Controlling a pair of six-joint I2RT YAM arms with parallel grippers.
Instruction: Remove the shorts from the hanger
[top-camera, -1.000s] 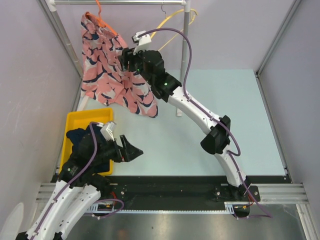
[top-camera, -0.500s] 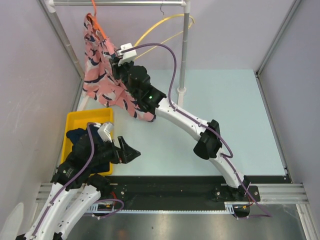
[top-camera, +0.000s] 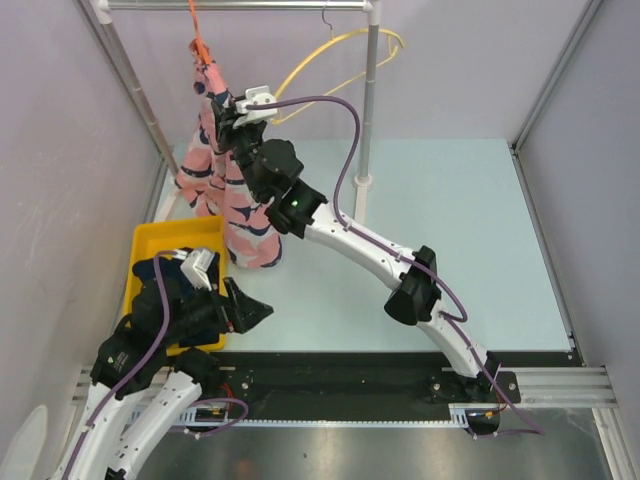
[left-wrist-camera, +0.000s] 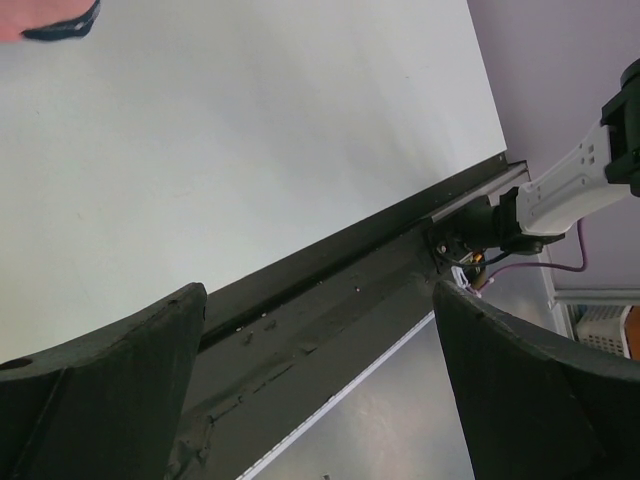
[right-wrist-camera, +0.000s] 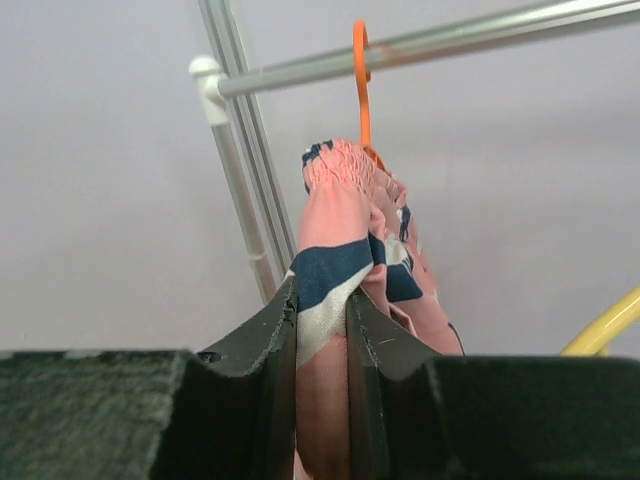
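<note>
Salmon-pink printed shorts (top-camera: 236, 190) hang from an orange hanger (top-camera: 200, 45) hooked over the metal rail (top-camera: 240, 6) at the far left of the table, their cloth drawn into a narrow bunch. The right gripper (top-camera: 233, 122) reaches up beside them. Its wrist view shows the jaws pinched narrow on a fold of the pink, navy and white fabric just below the gathered waistband, which sits on the hanger.

Below the hem stands a yellow bin (top-camera: 150, 240) at the table's left edge. Dark navy cloth (top-camera: 145, 270) lies in it, mostly hidden under the left arm. The left gripper (top-camera: 255, 312) hovers well above the near edge beside the bin, its jaws spread wide and holding nothing.

An upright post (top-camera: 368, 100) of the rack stands just right of the right arm's forearm, and its purple cable arcs in front of that post. A pale yellow hanger dangles from the rail near the post, close behind the wrist.

The table top (top-camera: 450, 220) is a pale blue-green sheet. A black mounting rail (top-camera: 350, 365) runs along its near side, and plain lavender walls (top-camera: 60, 150) close in the left, right and back.
</note>
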